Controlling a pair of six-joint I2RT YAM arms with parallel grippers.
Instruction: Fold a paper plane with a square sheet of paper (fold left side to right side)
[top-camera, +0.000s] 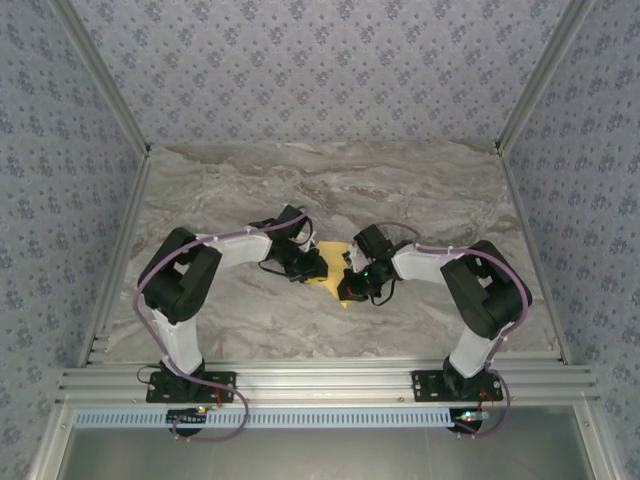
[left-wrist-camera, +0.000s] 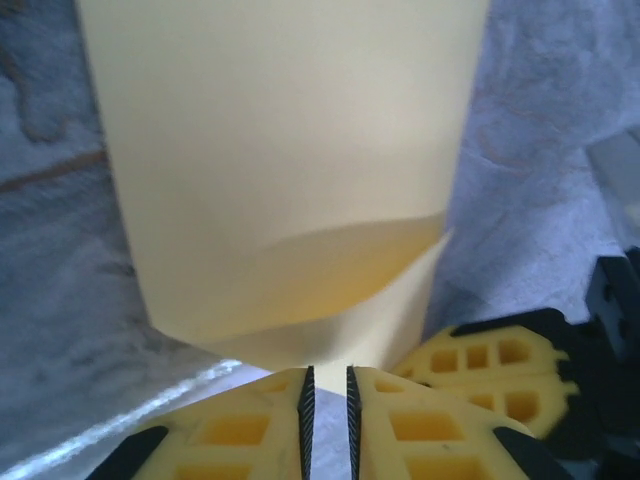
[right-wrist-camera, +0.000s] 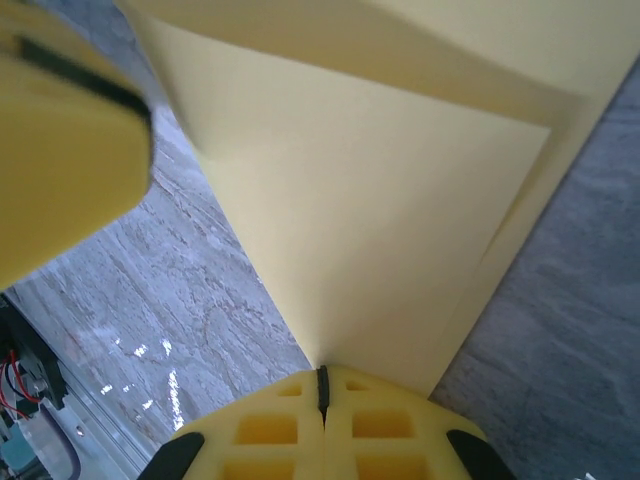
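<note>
The yellow-orange sheet of paper (top-camera: 334, 252) lies at the middle of the table, partly folded, with overlapping layers in the left wrist view (left-wrist-camera: 280, 150) and the right wrist view (right-wrist-camera: 380, 230). My left gripper (top-camera: 318, 268) sits at its left edge. Its jaws (left-wrist-camera: 327, 372) stand a narrow gap apart at the paper's near edge, and the table shows through the gap. My right gripper (top-camera: 350, 286) is at the paper's near right. It is shut (right-wrist-camera: 322, 372) on a corner of the sheet, which fans out from its tips. The two grippers are almost touching.
The marble-patterned table (top-camera: 330, 185) has free room at the back and on both sides. Metal frame rails (top-camera: 320, 385) run along the near edge by the arm bases. Patterned walls close off the left, right and back.
</note>
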